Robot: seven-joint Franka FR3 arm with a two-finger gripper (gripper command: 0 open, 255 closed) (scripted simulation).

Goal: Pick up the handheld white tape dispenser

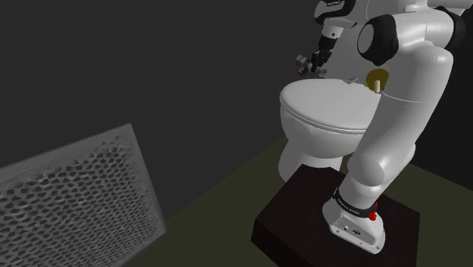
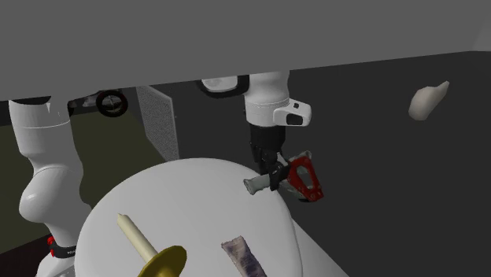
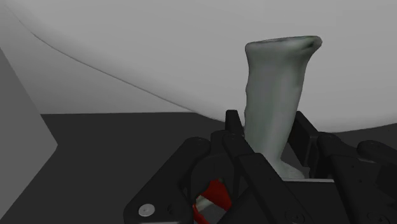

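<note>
The tape dispenser [image 2: 304, 179] has a red body and a pale grey-white handle [image 3: 275, 95]. It sits at the far rim of the white toilet lid [image 2: 197, 204], its red body hanging past the edge. My black gripper [image 2: 273, 175] comes down from above and is shut on the handle; in the wrist view the fingers [image 3: 233, 127] clasp the handle on both sides. In the shoulder view the gripper [image 1: 314, 67] and the dispenser [image 1: 303, 64] show at the lid's back edge. Whether the dispenser still touches the lid I cannot tell.
On the lid lie a cream candle in a brass holder [image 2: 145, 244] and a dark purplish strip [image 2: 243, 257]. The toilet [image 1: 326, 106] stands right before my dark stand [image 1: 303, 220]. A grey lattice panel [image 1: 76, 197] leans at the shoulder view's left. Dark walls surround the toilet.
</note>
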